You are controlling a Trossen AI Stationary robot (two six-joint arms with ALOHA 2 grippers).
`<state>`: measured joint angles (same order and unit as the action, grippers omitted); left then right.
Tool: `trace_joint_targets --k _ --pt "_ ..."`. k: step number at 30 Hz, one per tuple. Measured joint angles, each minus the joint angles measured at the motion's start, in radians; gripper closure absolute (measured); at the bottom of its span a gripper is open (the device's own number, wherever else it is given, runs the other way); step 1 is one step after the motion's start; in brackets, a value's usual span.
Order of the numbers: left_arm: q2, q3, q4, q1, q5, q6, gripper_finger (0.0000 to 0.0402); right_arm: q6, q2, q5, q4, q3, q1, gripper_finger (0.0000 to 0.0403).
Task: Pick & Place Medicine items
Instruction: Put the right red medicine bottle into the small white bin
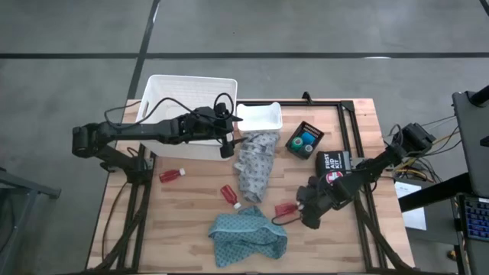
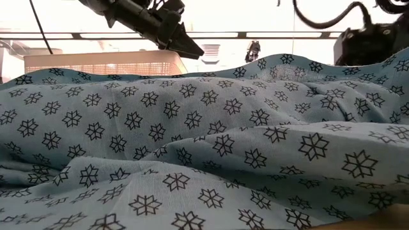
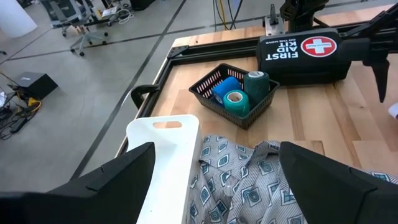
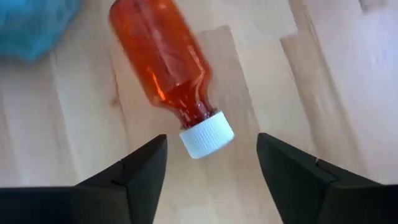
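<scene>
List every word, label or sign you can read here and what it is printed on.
"FIRST AID" with a white cross on red: on the black pouch, seen upside down in the left wrist view.
The same print on the pouch in the high view: too small to read surely.
Red bottle: no label visible.

The left arm (image 1: pixel 130 131) is stretched well above the table and nearly straight from the table's left edge toward the middle of its far side; its wrist is looped with black cable; the left gripper (image 1: pixel 228 147) is carried at the end of that reach, pointed toward the table's centre, and its two dark fingers (image 3: pixel 118 177) are seen spread wide apart with nothing between them. The right arm (image 1: pixel 382 162) is angled in from the right edge, bent down toward the front right part of the table; the right gripper (image 1: pixel 304 215) is held low over the surface, its fingers (image 4: pixel 134 174) parted, nothing being clasped between them.
</scene>
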<state>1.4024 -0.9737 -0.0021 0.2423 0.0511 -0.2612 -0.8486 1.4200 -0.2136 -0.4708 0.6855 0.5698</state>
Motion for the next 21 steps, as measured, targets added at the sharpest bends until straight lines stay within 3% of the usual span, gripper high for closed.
trace_joint_targets --k 5,8,21 --pt "0.0 0.0 -0.001 0.0 0.0 0.0 0.0055 0.214 0.0 -0.103 0.015 0.022 0.0 0.0131" --pt "0.0 0.0 -0.003 0.0 0.0 0.0 0.0054 0.267 0.001 -0.11 0.018 0.031 0.0 0.0122" --pt "0.0 0.0 -0.003 0.0 0.0 0.0 0.0055 0.273 0.005 -0.095 0.043 0.018 0.001 0.0128"
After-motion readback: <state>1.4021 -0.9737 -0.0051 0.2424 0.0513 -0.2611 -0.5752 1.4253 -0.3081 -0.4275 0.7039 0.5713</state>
